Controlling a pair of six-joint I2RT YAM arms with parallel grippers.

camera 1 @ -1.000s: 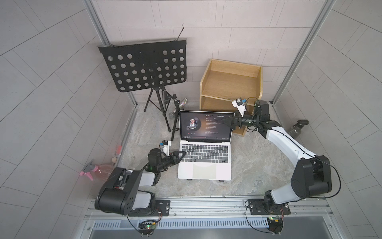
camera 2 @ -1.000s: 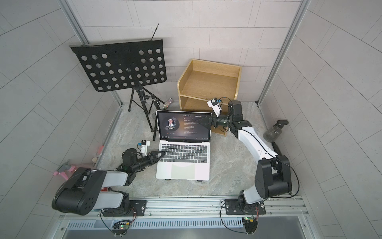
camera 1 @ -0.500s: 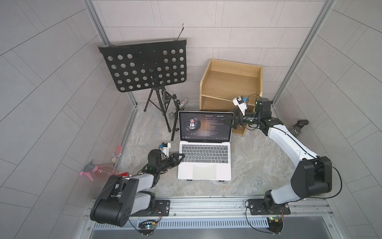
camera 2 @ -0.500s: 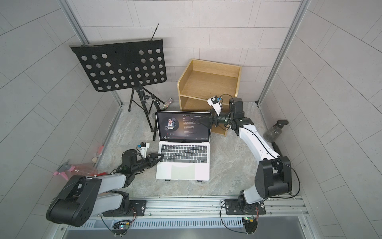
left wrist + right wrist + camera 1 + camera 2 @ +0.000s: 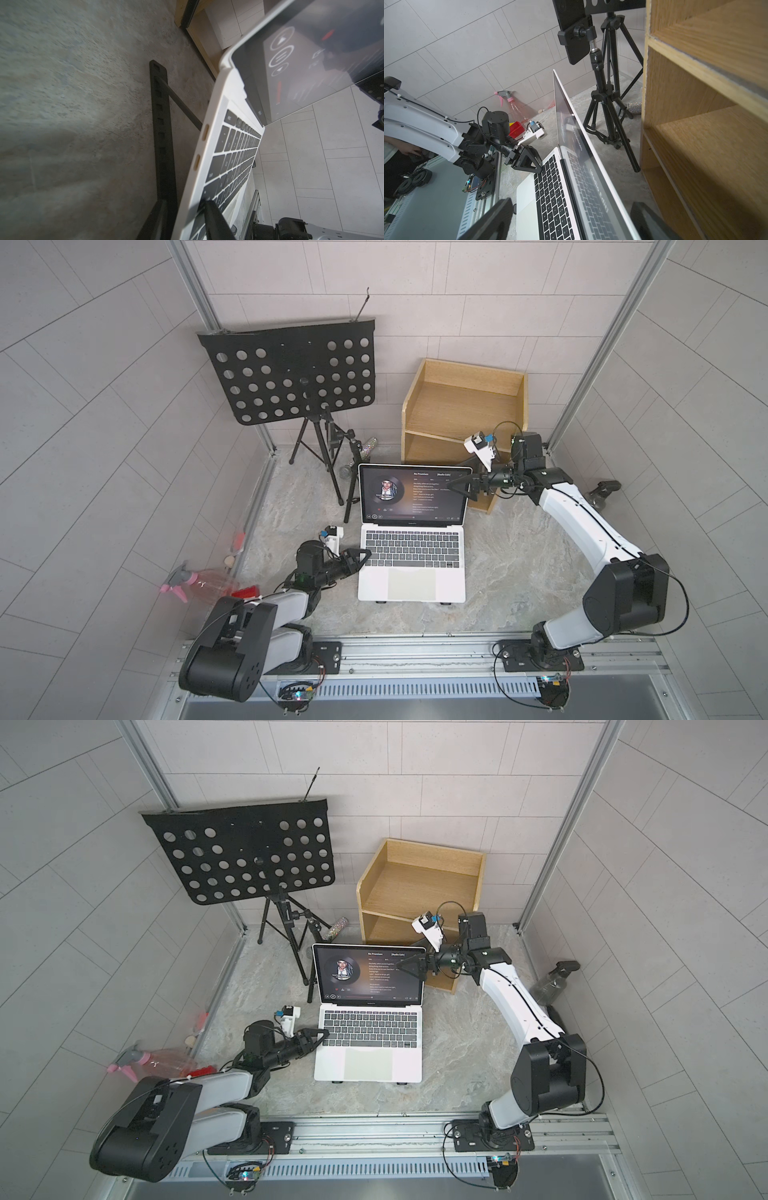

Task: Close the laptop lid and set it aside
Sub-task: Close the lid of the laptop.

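The silver-white laptop (image 5: pixel 411 585) (image 5: pixel 368 1065) stands open on the stone floor, raised on a black stand. Its lid (image 5: pixel 411 495) (image 5: pixel 365 975) is upright with the screen lit. My left gripper (image 5: pixel 365 553) (image 5: pixel 322 1033) is at the base's left edge. In the left wrist view it (image 5: pixel 185 205) is partly open around the laptop's edge, one finger (image 5: pixel 214 220) on the keys and the other beneath. My right gripper (image 5: pixel 459 485) (image 5: pixel 405 965) is open. It (image 5: pixel 571 204) straddles the lid (image 5: pixel 571 128) at its right edge without touching.
A black music stand (image 5: pixel 291 373) and a tripod (image 5: pixel 604 93) stand behind the laptop on the left. A wooden shelf (image 5: pixel 465 406) is close behind the right gripper. A pink spray bottle (image 5: pixel 195 578) lies at the left wall and a dark one (image 5: pixel 598 493) at the right.
My left gripper has stayed at the laptop's left edge and narrowed its jaws around it. The right gripper has opened a little wider around the lid. The lid has not moved.
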